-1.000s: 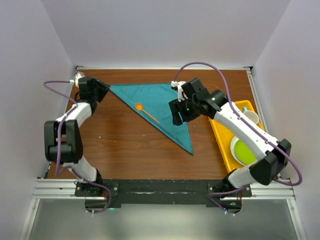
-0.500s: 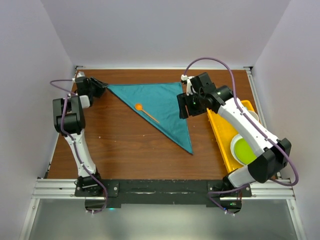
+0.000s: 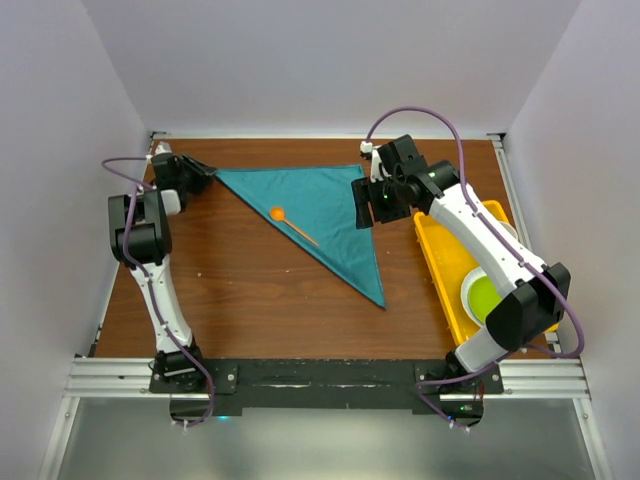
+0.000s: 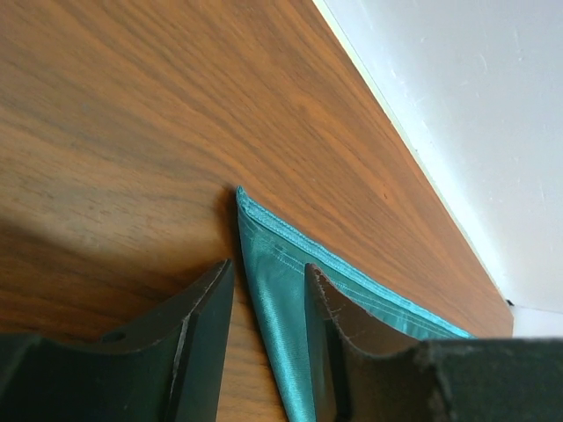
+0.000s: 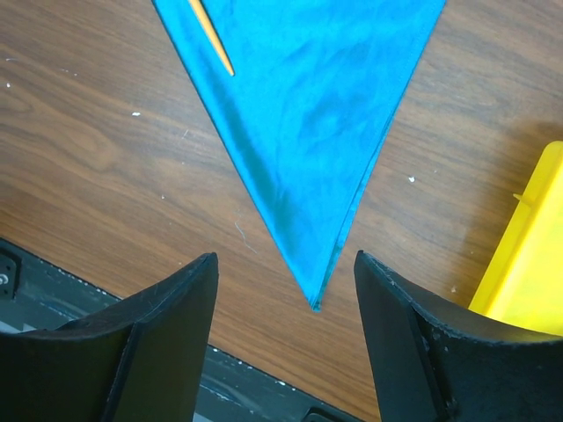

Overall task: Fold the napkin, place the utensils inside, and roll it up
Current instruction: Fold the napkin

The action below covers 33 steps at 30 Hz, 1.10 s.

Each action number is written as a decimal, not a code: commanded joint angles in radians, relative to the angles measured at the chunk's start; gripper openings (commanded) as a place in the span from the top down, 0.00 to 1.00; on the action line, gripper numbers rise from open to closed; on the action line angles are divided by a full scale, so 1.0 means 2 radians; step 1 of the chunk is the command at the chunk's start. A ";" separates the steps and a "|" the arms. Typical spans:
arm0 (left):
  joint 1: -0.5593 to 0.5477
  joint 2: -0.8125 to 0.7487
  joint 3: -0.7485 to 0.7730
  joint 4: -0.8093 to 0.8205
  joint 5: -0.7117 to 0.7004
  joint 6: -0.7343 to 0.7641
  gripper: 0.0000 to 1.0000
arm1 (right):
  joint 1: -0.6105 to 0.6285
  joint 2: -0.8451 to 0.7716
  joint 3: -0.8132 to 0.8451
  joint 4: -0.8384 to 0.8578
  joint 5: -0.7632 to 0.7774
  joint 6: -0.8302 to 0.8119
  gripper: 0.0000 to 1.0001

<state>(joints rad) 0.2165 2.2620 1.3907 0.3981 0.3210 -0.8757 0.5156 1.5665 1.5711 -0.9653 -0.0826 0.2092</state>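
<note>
The teal napkin (image 3: 325, 205) lies flat on the table, folded into a triangle with its long tip pointing toward the near edge. The orange spoon (image 3: 295, 227) rests on it near the left fold. My left gripper (image 3: 207, 173) sits low at the napkin's far-left corner. In the left wrist view that napkin corner (image 4: 273, 308) lies between the open left gripper (image 4: 268, 266), whose jaws stand a little apart around it. My right gripper (image 3: 362, 205) hovers open over the napkin's right edge. In the right wrist view the napkin (image 5: 317, 114) and the spoon's handle (image 5: 211, 35) lie below the open right gripper (image 5: 285, 258).
A yellow tray (image 3: 445, 265) at the right holds a green plate (image 3: 490, 300) and a white cup (image 3: 502, 235); the yellow tray's (image 5: 528, 255) corner shows in the right wrist view. White walls enclose the table on three sides. The left gripper is close to the back-left corner.
The left arm's elbow swung back while its gripper stayed at the napkin's left corner, and its jaws narrowed. The right gripper moved toward the back, up along the napkin's right edge.
</note>
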 commanded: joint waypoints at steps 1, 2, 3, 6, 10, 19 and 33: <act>0.004 0.022 0.034 -0.001 -0.002 0.028 0.57 | -0.004 0.000 0.019 -0.001 -0.017 0.001 0.32; 0.004 0.025 0.037 -0.001 0.001 0.028 0.58 | -0.004 0.000 0.019 -0.001 -0.018 0.000 0.32; 0.003 0.027 0.041 -0.002 0.002 0.027 0.60 | -0.004 0.000 0.019 -0.004 -0.018 -0.001 0.32; 0.003 0.033 0.047 -0.003 0.002 0.032 0.65 | -0.005 -0.004 0.015 -0.007 -0.019 -0.003 0.32; 0.004 0.035 0.071 -0.012 0.007 0.047 0.79 | -0.005 -0.012 0.006 -0.006 -0.027 -0.001 0.32; -0.022 -0.042 0.064 -0.007 0.018 0.024 0.99 | -0.005 -0.028 -0.015 0.009 -0.045 0.003 0.31; -0.166 -0.214 -0.110 -0.021 0.022 0.016 1.00 | -0.005 -0.098 -0.094 0.042 -0.084 0.016 0.30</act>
<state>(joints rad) -0.0540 1.9121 1.2484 0.3656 0.3408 -0.8467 0.5095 1.4300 1.4197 -0.9249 -0.1986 0.2138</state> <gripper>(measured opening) 0.026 0.692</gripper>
